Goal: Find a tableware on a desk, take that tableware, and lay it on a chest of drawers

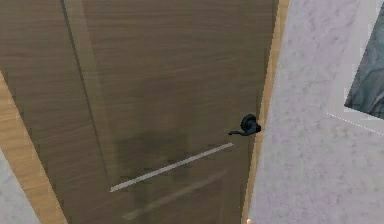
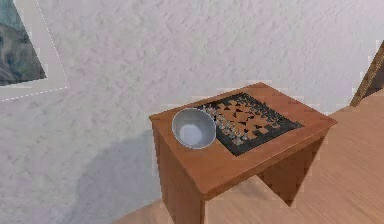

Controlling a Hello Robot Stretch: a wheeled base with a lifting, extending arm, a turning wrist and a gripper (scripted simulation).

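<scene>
Soft even light w/ sheen on door (image 1: 150, 90) (shadow by table (image 2: 215, 167)).

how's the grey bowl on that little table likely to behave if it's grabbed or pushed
The bowl looks rigid and smooth, so probably slippery to grip and perhaps breakable. Upright and round-bottomed, it would likely slide or rock rather than roll. It sits near a table corner, so a push might drop it.
</scene>
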